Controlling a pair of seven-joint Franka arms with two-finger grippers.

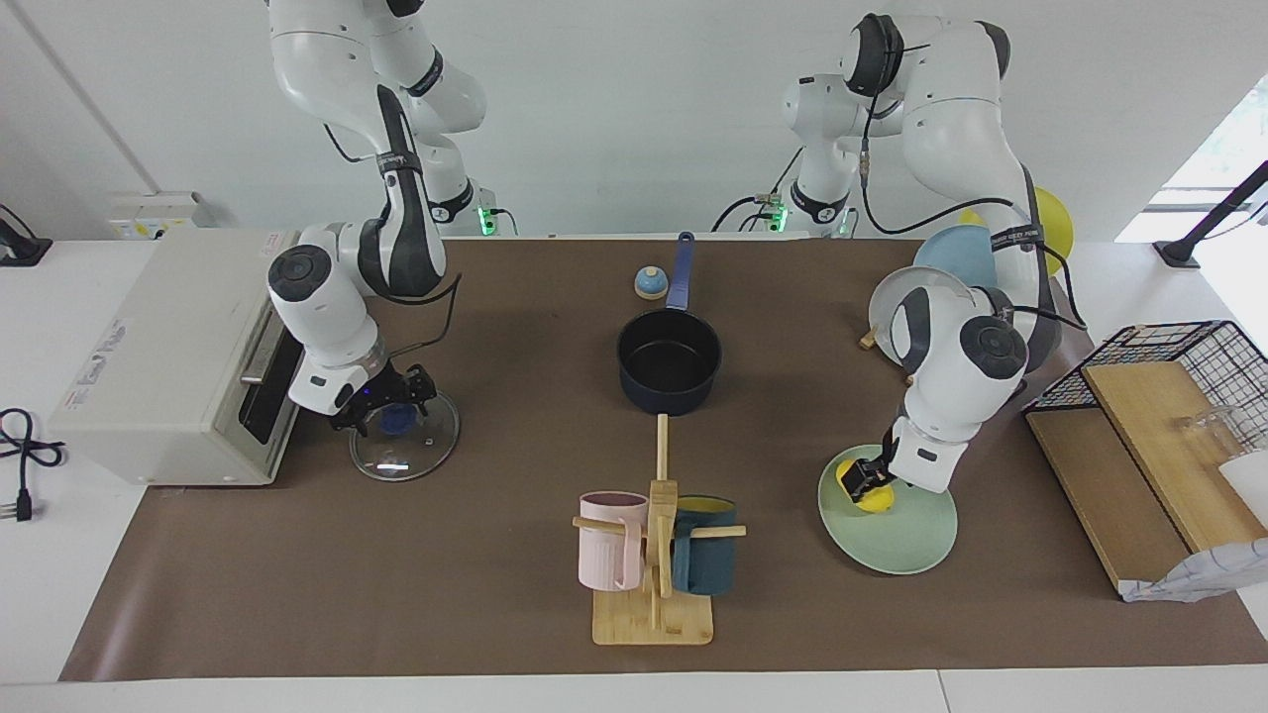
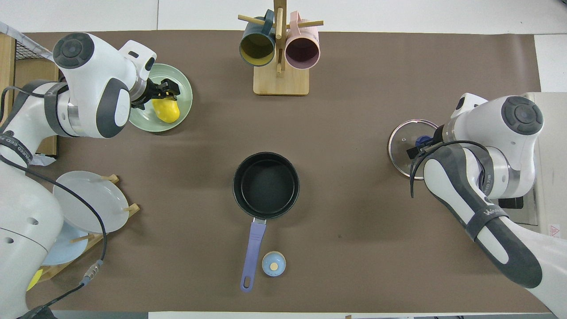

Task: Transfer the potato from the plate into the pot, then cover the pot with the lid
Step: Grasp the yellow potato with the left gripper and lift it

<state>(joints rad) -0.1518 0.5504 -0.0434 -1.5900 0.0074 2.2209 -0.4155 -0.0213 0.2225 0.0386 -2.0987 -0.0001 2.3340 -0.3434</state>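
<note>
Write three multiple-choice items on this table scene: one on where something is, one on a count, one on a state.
1. Where is the potato?
A. on the plate
B. in the pot
C. on the lid

2. How many mugs hang on the wooden mug stand?
A. one
B. two
C. four

3. What is the pot's state?
A. covered
B. holding a mug
C. uncovered and empty

Answers:
1. A, since the yellow potato lies on the green plate.
2. B, a pink and a teal one.
3. C, its black inside shows bare, and the lid lies on the table.
</note>
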